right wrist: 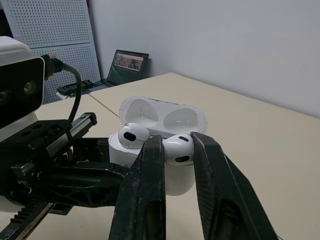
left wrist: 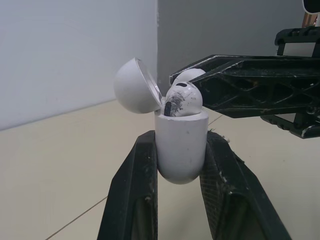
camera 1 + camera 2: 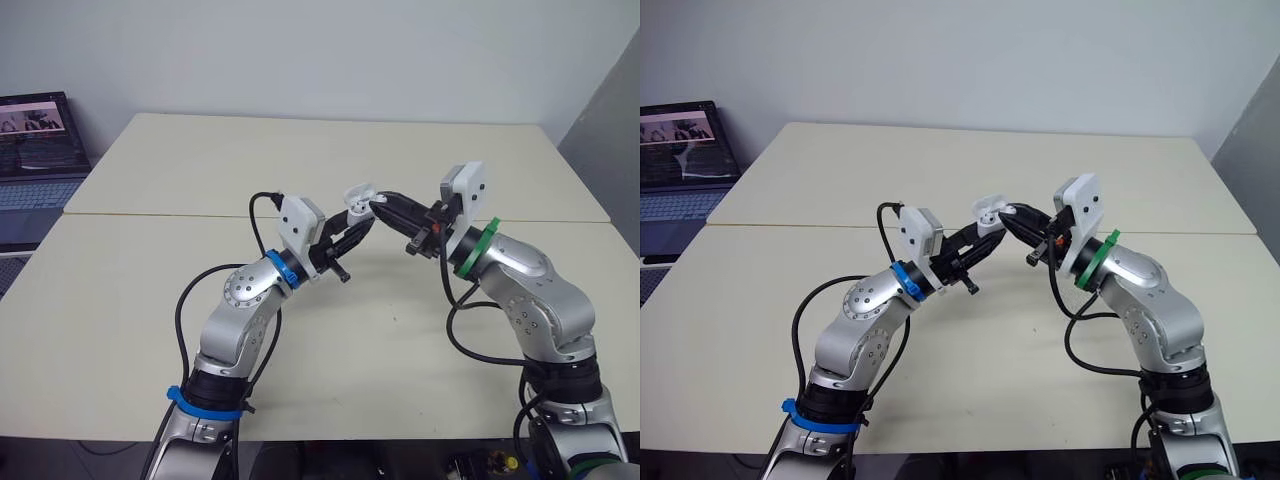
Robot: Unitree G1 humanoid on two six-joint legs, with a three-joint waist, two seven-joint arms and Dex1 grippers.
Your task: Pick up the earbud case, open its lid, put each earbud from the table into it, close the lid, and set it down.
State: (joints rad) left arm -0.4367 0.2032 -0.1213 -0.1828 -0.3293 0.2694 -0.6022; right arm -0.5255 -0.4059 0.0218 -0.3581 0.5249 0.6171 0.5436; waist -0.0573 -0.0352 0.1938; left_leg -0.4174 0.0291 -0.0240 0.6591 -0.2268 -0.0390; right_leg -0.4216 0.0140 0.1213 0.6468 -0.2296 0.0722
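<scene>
Between the black fingers of the left gripper (image 2: 181, 141), off the table (image 3: 300, 160): holds a smooth white earbud case (image 2: 182, 127) upright by its rounded base, domed lid (image 1: 162, 117) hinged open. Seats one glossy earbud (image 1: 132, 135). At its mouth, pinches the second earbud (image 1: 175, 145) in the narrow latticed right gripper (image 1: 177, 150). Below, matte beige table; beyond, pale wall, laptop (image 3: 40, 150), pegboard (image 1: 50, 25).

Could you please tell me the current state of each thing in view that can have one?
earbud case: lid open, clamped in the left gripper, off the table.
first earbud: seated in the earbud case.
second earbud: pinched by the right gripper at the case's mouth.
left gripper: shut on the earbud case.
right gripper: shut on the second earbud.
laptop: open, screen lit.
</scene>
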